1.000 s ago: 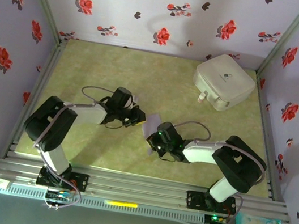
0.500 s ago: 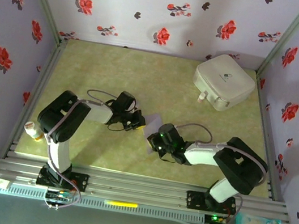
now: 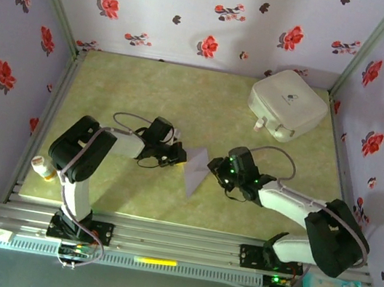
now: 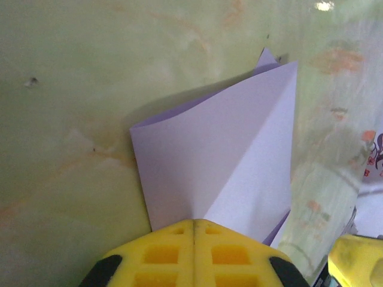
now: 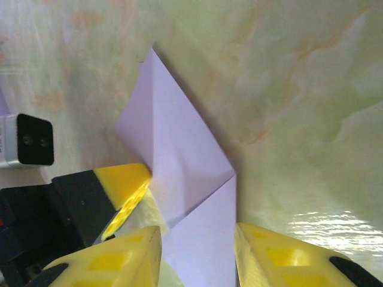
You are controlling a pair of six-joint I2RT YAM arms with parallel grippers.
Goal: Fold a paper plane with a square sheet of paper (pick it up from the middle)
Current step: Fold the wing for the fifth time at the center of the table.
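The left gripper point(image 3: 177, 157) is closed tight on the left edge of the folded sheet of paper point(image 3: 196, 168). In the left wrist view its yellow fingers point(image 4: 161, 254) meet with no gap, and the paper's near edge runs in between them. The sheet is pale lavender and plain. It sits near the middle of the green marbled worktop point(image 3: 149, 92), between the two grippers, and its folded flaps meet along a diagonal crease to give a pointed shape. From above it looks like a kite with its tip toward the near edge.

The right gripper point(image 3: 216, 167) is just right of the paper with its jaws partly apart and holds nothing. In the right wrist view one flap of the sheet point(image 5: 173, 155) lies in the gap between its two yellow fingers point(image 5: 281, 254). A white rounded box point(image 3: 288, 106) stands well apart in the far right corner.
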